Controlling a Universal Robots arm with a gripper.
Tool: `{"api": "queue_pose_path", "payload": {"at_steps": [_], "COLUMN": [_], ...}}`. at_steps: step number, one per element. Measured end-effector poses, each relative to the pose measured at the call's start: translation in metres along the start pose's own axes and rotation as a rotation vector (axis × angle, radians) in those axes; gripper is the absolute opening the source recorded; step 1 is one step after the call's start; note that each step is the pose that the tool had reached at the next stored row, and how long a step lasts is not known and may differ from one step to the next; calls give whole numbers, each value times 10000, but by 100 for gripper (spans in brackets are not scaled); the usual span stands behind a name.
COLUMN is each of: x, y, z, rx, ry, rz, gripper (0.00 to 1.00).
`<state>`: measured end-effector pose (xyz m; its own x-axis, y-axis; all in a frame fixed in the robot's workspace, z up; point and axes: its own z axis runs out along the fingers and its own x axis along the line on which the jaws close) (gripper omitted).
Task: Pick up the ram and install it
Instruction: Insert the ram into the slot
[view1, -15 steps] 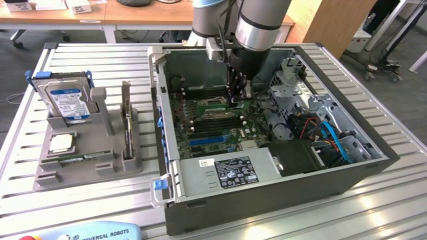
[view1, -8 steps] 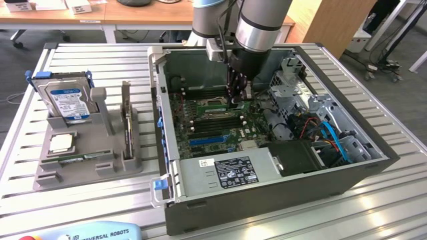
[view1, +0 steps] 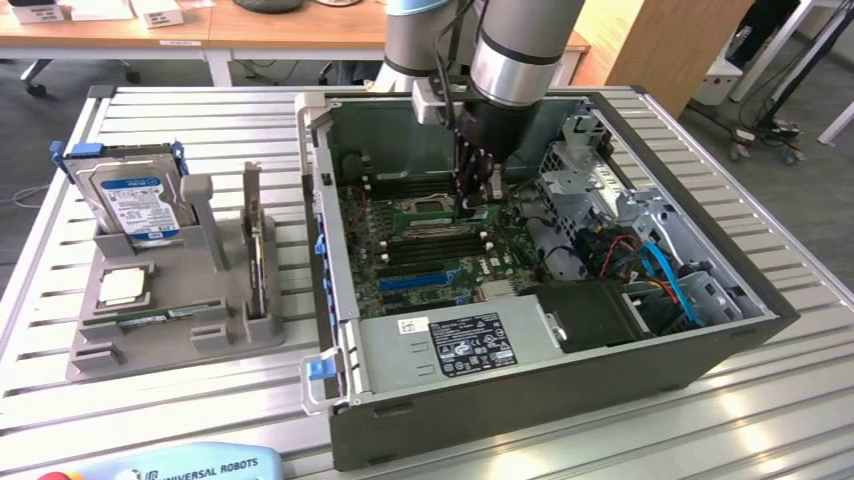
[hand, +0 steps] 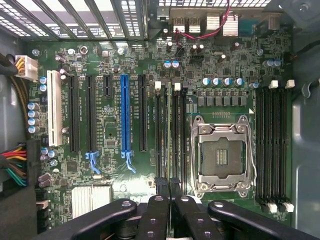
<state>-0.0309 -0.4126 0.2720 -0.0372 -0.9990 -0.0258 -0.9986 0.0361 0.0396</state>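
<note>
We see the arm reaching down into the open computer case (view1: 534, 415), with the gripper (view1: 475, 195) low over the motherboard (hand: 112, 62), next to the empty processor socket (hand: 222, 155). In the wrist view the two fingers (hand: 156, 212) stand very close together, leaving only a sliver of a gap. From that gap a thin strip runs edge-on across the board, and we read it as the ram (hand: 169, 150), pinched on edge between the fingertips. It lies in line with the bank of long black memory slots (hand: 159, 135) between the socket and the blue expansion slot (hand: 125, 115). We cannot tell whether its lower edge touches a slot or hangs just above one. A second bank of memory slots (hand: 272, 145) lies on the far side of the socket.

Towards the exterior view's left, close beside the case, a grey holder (view1: 174, 345) stands on the slatted table (view1: 747, 420). It carries the hard drive (view1: 134, 200) with its blue label, upright at the back. The square silver processor chip (view1: 123, 287) lies flat in front of the drive, and a card (view1: 251, 225) stands on edge beside them
</note>
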Motion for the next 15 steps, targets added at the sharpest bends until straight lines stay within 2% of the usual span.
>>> {"api": "queue_pose_path", "payload": {"at_steps": [6,15], "x": [1,1], "y": [-2,-2], "z": [52,70], "rx": [-1,6], "ry": [-3,-4], "rz": [0,1], "gripper": [11,11]}}
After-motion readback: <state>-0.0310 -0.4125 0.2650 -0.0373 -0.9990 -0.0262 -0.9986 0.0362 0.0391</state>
